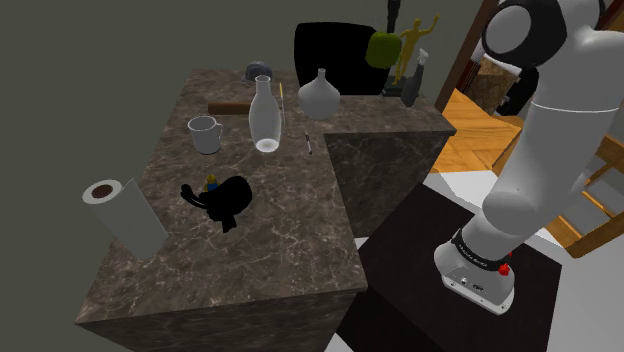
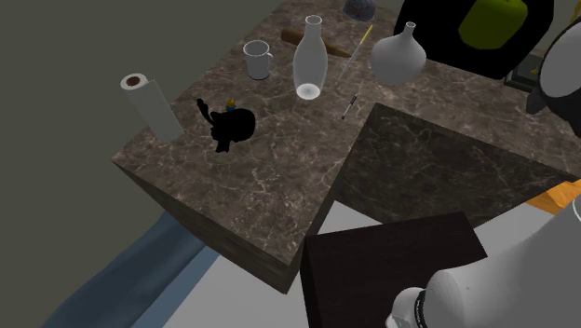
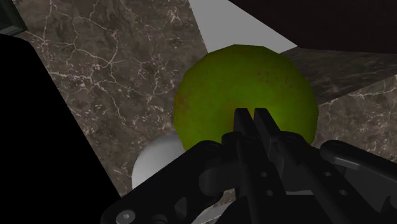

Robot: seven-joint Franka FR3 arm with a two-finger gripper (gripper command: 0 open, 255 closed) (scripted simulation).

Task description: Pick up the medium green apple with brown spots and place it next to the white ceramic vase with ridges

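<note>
**Apple in hand; only placement outstanding**

Entry, from the remote station.

End effector: in the wrist view the all-black two-finger gripper (image 3: 252, 116) has its fingers drawn together, tips almost meeting, with the top of the apple between them. They clamp the apple.

Task object: the round yellow-green apple with faint brown speckles (image 3: 245, 83) hangs from the fingertips and is far wider than the slit between them. In the shoulder view the apple (image 1: 383, 48) sits beyond and to the right of the white bulbous vase with a narrow neck (image 1: 318, 97), near it but apart. The second exterior view shows the same: apple (image 2: 493, 23) to the right of the vase (image 2: 399, 56) and farther back, against a black shape (image 2: 438, 28). The gripper holds the apple up there. I see no ridges on the vase.

The vase stands upright near the far edge of the dark marbled stone counter (image 1: 280, 240). The tall clear glass carafe (image 1: 264, 118) stands on the vase's near-left side in the shoulder view, so the counter on its right looks freer.

Progress, my judgement: well along. The gripper already holds the apple up near the vase. Left to do: set the apple down just beside the vase and let go without knocking the vase.
</note>
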